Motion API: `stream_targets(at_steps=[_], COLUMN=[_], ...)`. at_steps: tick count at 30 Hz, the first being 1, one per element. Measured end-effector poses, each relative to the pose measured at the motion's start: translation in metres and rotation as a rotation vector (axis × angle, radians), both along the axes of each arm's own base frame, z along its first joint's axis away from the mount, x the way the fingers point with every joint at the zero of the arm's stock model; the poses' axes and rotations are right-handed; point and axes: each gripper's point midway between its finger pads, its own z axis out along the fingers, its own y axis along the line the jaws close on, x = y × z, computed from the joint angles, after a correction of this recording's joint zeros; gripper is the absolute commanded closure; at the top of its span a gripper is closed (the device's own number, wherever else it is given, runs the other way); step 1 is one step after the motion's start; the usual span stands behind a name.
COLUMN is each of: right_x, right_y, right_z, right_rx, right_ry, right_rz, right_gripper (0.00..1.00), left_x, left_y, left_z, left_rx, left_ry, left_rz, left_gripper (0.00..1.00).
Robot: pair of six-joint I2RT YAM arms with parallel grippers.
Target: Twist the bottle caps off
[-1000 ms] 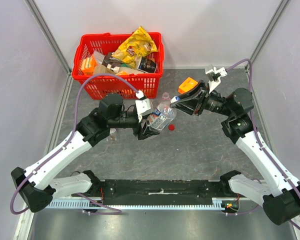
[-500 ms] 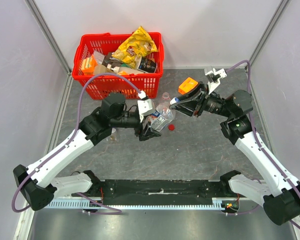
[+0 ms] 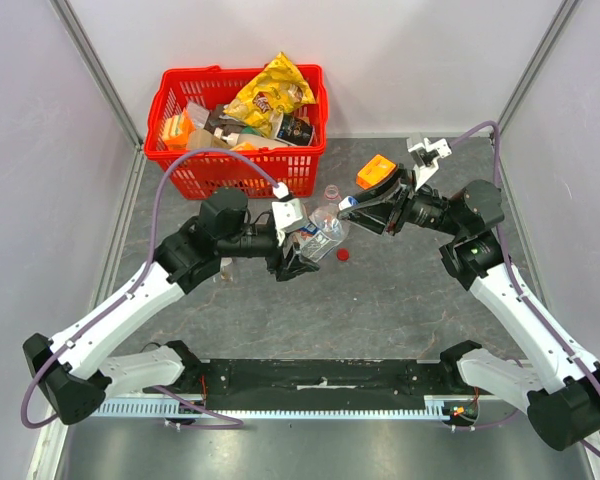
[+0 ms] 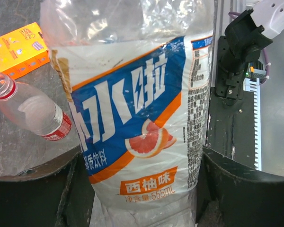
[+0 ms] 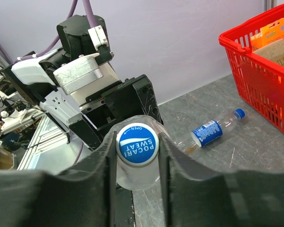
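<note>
Our left tool [image 3: 295,258] is clamped round the blue-labelled bottle [image 3: 323,232], held above mid-bench. Its long axis runs toward the far right corner, into the right tool [image 3: 355,205], which is opening around the blue cap [image 5: 137,144]. We judge the right arm does the twisting.

We count three bottles: this one, the red-labelled bottle [image 4: 33,111], already uncapped, and a third bottle [image 5: 209,132], lying capped. There are three caps, with the red cap [image 3: 344,254] loose on the bench [image 3: 400,290].

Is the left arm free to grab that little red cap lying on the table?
Probably not now: the left gripper is clamped on the blue-labelled bottle, while the right gripper is opening around its blue cap. The red cap itself lies uncovered.
</note>
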Motion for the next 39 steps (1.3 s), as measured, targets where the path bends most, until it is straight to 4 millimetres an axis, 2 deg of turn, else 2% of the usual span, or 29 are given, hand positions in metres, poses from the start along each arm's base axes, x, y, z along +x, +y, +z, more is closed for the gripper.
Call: stream_targets(at_steps=[7, 9, 15, 24, 29, 33, 39], right_x=[0.006, 0.007, 0.012, 0.022, 0.022, 0.018, 0.012], right_y=[0.0, -0.001, -0.001, -0.005, -0.005, -0.006, -0.005], right_z=[-0.003, -0.003, -0.01, -0.044, -0.083, -0.118, -0.143], right_rx=[-0.001, -0.001, -0.019, -0.093, -0.13, -0.156, -0.135], right_ry=[0.026, 0.031, 0.056, 0.186, 0.304, 0.43, 0.558], right_rz=[-0.03, -0.038, -0.063, -0.124, -0.135, -0.134, -0.118], right_gripper=[0.11, 0.02, 0.02, 0.02, 0.09, 0.22, 0.33], left_x=[-0.002, -0.005, -0.015, -0.02, -0.022, -0.025, -0.033], left_y=[0.011, 0.015, 0.031, 0.049, 0.054, 0.056, 0.053], left_z=[-0.003, -0.008, -0.033, -0.075, -0.098, -0.112, -0.122], left_rx=[0.028, 0.039, 0.096, 0.196, 0.245, 0.277, 0.312], left_ry=[0.001, 0.007, 0.048, 0.115, 0.167, 0.197, 0.2], left_rz=[0.038, 0.044, 0.07, 0.127, 0.154, 0.17, 0.163], left_gripper=[0.6, 0.6, 0.6, 0.64, 0.64, 0.64, 0.64])
